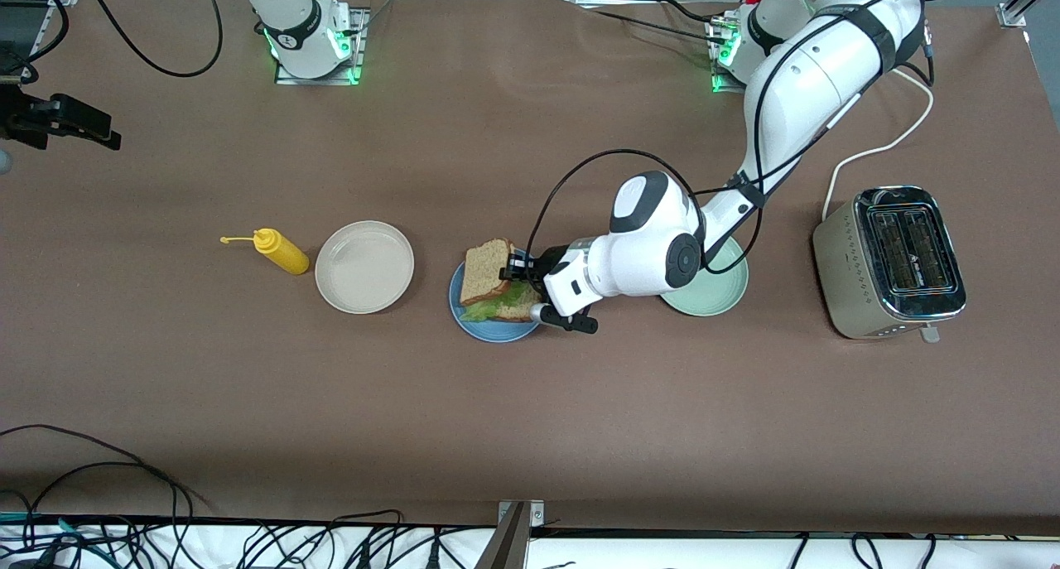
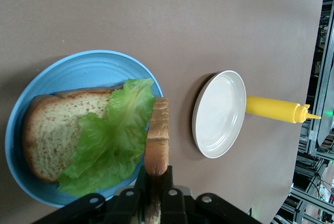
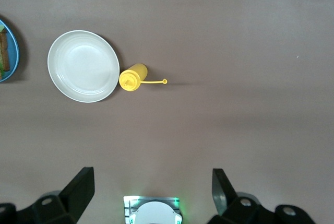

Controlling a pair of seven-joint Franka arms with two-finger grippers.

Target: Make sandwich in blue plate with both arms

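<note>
The blue plate (image 1: 489,334) (image 2: 78,62) lies mid-table with one slice of brown bread (image 2: 52,130) flat on it. A ruffled green lettuce leaf (image 1: 495,306) (image 2: 112,140) covers part of that slice. My left gripper (image 1: 512,271) (image 2: 156,176) is over the plate, shut on the crust of a second bread slice (image 1: 486,269) (image 2: 157,132). That slice is tilted up on edge over the lettuce. My right gripper (image 3: 151,176) waits high above its own base, open with nothing between its fingers.
A beige plate (image 1: 364,267) (image 3: 83,66) and a yellow squeeze bottle (image 1: 281,252) (image 3: 133,77) lie toward the right arm's end. A pale green plate (image 1: 722,294) sits partly under the left arm. A steel toaster (image 1: 890,258) stands at the left arm's end.
</note>
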